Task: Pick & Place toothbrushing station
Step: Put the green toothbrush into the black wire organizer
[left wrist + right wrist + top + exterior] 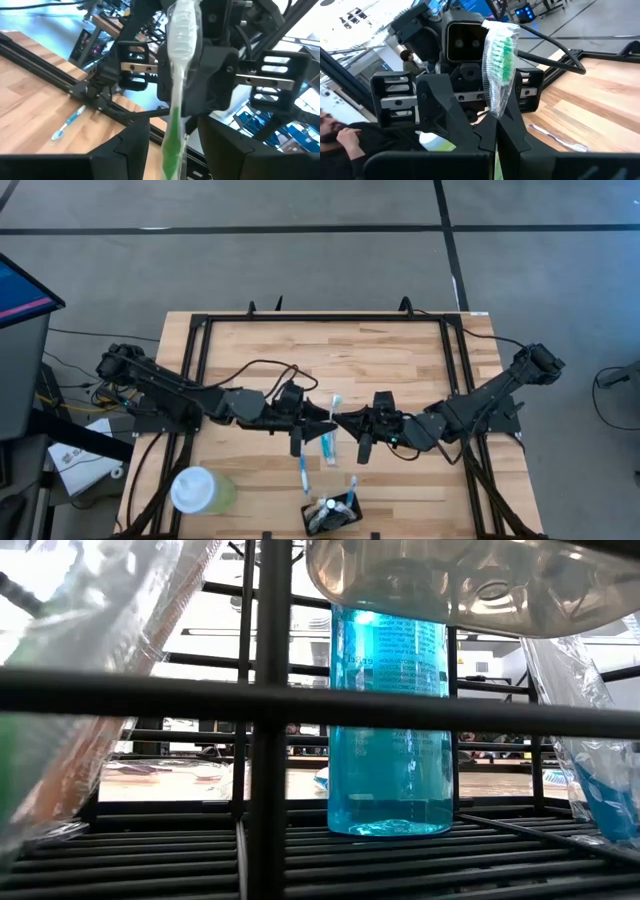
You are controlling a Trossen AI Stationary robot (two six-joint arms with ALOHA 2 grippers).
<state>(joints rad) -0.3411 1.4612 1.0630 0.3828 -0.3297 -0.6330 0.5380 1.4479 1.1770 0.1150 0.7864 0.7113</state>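
Observation:
A green toothbrush in a clear wrapper (501,60) is held in the air over the middle of the table, bristle head up. My right gripper (496,129) is shut on it. My left gripper (174,126) faces the right one from the table's left and is open. Its fingers stand on either side of the brush's green handle (172,145), and a gap shows on both sides. In the high view the two grippers, left (322,423) and right (352,425), meet tip to tip. The black holder (332,515), with brushes in it, stands at the near edge. My right gripper pinches the wrapped toothbrush between its two fingers on the handle just below the head (496,116). The fingers come level from the table's right and lie across the brush. The brush is lifted clear and stands roughly upright, with its green handle hanging below the fingers.
Loose toothbrushes lie on the wood below the grippers, a blue one (303,473) and a teal one (67,125). A pale green cup with a white lid (200,490) stands near left. A black frame (200,360) rims the table. The low view shows a wire rack and a blue bottle (390,740).

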